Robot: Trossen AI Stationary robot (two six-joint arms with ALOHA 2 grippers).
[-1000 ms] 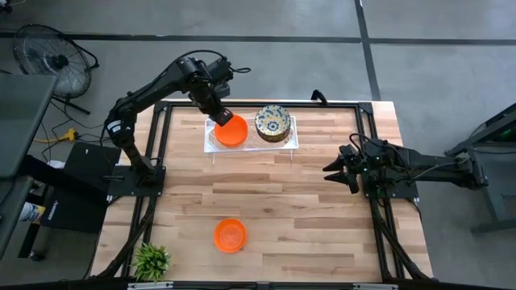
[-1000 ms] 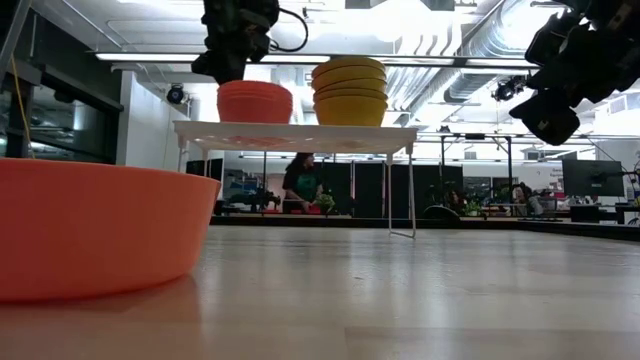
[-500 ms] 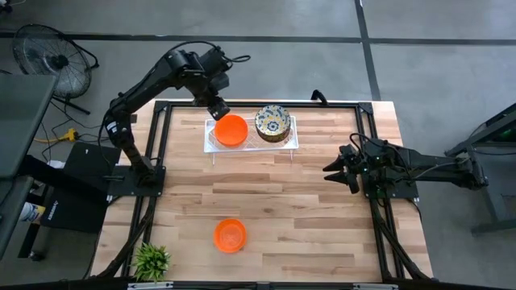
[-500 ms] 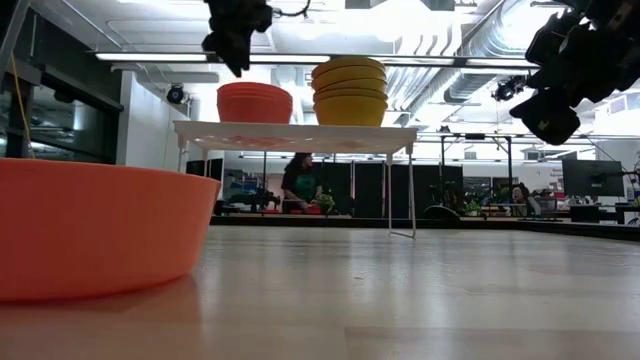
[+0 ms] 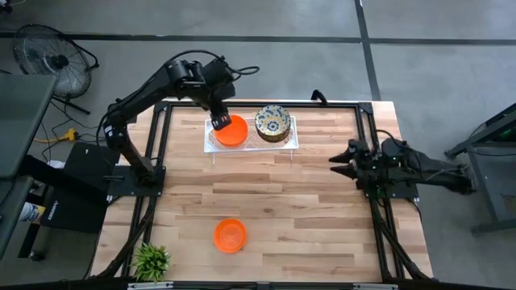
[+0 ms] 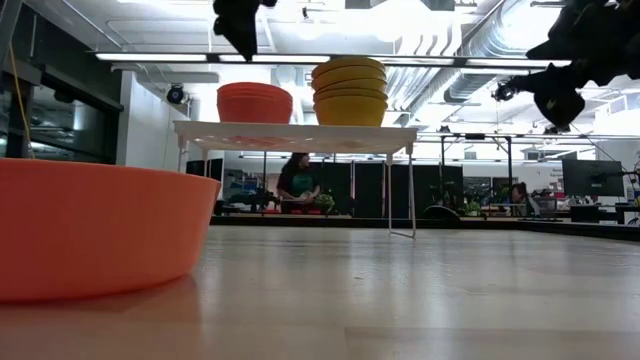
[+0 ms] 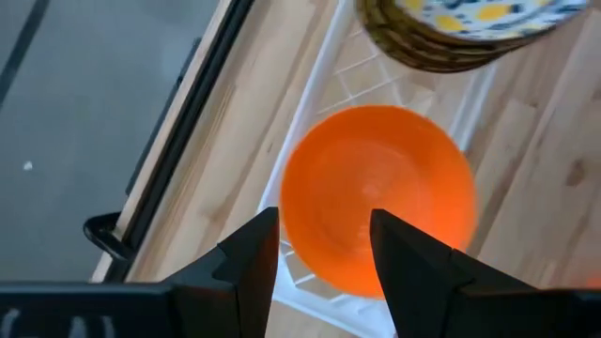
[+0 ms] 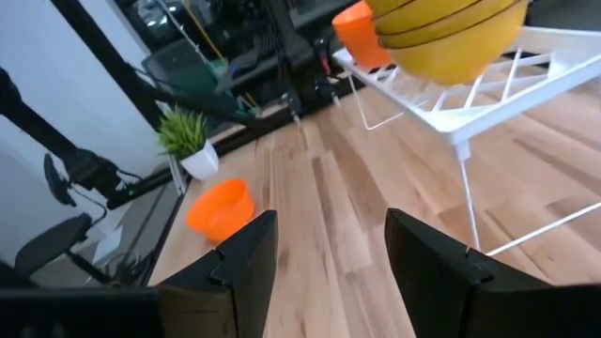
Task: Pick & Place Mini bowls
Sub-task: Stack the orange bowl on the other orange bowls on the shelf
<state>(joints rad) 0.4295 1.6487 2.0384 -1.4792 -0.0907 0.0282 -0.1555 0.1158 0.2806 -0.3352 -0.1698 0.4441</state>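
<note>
your left gripper hangs over the back left part of the table, just above the stack of orange bowls. its two dark fingers stand apart with nothing between them. in the left wrist view you look down past them into the top orange bowl, and they do not touch it.

the orange stack sits on the left end of the white tray, which stands on thin legs at the back of the table. right beside it on the same tray is the stack of cream bowls with the blue-green flowers. from the low view both stacks stand upright side by side, and the cream stack is a bit taller.

one more orange bowl sits alone on the wood near the front of the table, well apart from the tray. a small green plant stands at the front left corner.

your right gripper waits at the right side of the table, up off the wood, pointing toward the middle. its fingers are spread and hold nothing.

far behind the table, a person is in the room.
</note>
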